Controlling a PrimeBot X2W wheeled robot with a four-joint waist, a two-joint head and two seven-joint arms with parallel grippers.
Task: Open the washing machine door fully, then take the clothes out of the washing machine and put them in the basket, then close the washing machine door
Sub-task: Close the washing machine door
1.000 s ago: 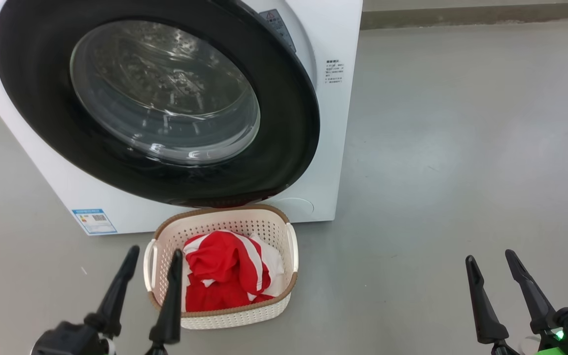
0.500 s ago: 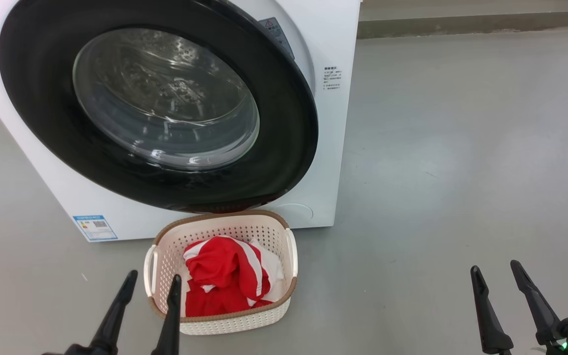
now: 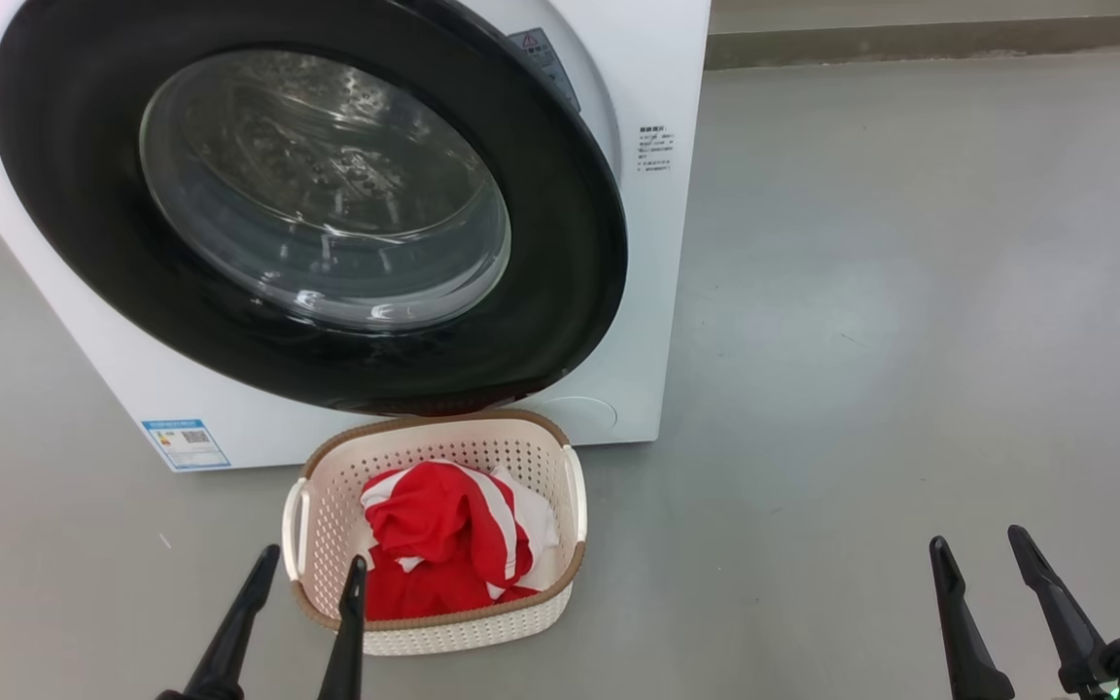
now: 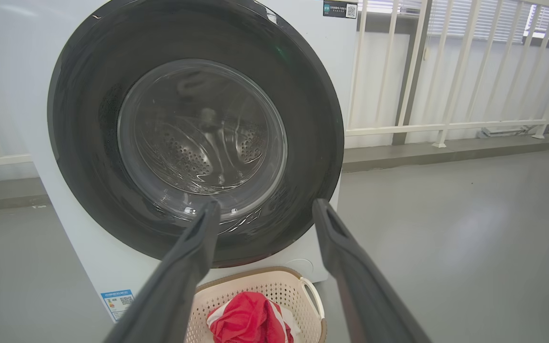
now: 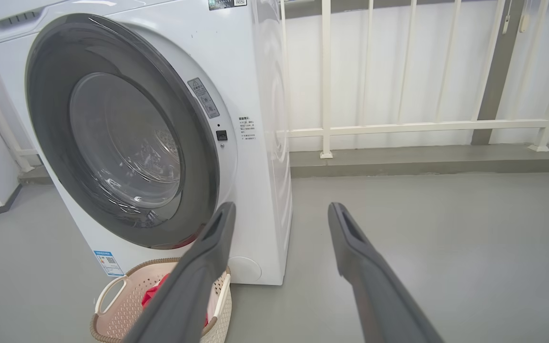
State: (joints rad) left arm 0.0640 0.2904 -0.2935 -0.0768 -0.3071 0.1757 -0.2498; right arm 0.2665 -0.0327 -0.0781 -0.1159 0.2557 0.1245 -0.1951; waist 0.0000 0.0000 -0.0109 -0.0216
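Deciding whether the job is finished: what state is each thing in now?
Washing machine: no clothes visible inside.
Door: ajar, right edge off the front, unlatched.
Basket: upright on the floor, by the machine.
Clothes: bunched in the basket.
Left gripper: open, empty.
Right gripper: open, empty.
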